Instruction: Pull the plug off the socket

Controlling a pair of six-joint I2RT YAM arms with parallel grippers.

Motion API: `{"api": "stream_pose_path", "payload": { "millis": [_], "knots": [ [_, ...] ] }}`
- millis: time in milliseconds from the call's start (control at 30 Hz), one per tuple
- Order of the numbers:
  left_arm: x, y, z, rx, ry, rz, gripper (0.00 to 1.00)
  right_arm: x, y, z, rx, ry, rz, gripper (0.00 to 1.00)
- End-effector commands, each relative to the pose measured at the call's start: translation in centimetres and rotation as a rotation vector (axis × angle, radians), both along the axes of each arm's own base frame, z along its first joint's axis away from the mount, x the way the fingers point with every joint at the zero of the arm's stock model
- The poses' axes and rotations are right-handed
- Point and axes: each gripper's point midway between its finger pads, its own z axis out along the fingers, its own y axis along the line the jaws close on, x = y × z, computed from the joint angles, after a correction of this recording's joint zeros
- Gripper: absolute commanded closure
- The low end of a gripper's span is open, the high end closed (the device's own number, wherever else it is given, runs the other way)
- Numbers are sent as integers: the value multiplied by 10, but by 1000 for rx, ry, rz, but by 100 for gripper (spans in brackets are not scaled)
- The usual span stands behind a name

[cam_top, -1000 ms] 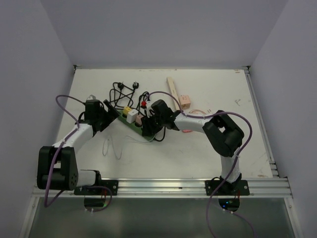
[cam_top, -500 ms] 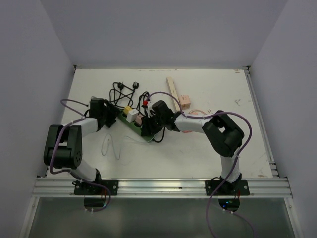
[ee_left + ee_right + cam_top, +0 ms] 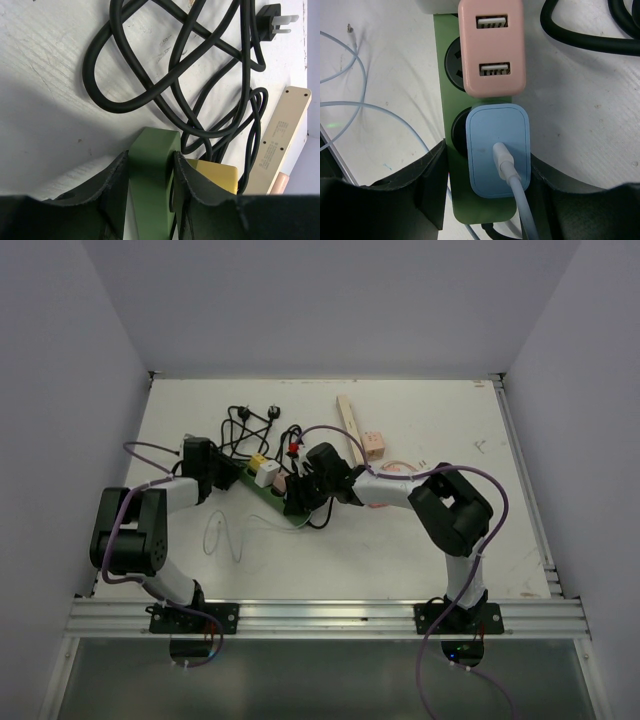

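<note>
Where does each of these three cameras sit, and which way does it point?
Top view: fixed above and behind, looking down at the table; the left arm and right arm show whole, meeting at the power strip.
Left wrist: on the left arm, looking past its jaws, which clamp the power strip's end; black cord beyond.
Right wrist: on the right arm, looking straight down; its jaws flank the blue plug.
Shared: all three show the power strip.

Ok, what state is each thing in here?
socket: lying flat, one end clamped
blue plug: seated in its outlet
pink adapter: plugged in beside it
black cord's plug: unplugged, lying loose
left gripper: shut on the socket
right gripper: astride the blue plug, grip unclear
</note>
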Motion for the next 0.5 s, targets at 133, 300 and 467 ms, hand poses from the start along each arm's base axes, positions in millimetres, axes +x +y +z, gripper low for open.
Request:
{"api": "stream_pose_path", "payload": {
  "millis": [133, 300, 467],
  "knots": [
    [13, 6, 34, 84, -134, -37, 100, -4, 4, 40, 57, -36, 19, 47],
    [18, 4, 62, 136, -223, -85, 100, -4, -5, 63, 56, -61, -8, 17],
    [20, -7, 84, 201, -302, -178, 100, -1, -18, 91, 89, -87, -37, 10]
  ]
}}
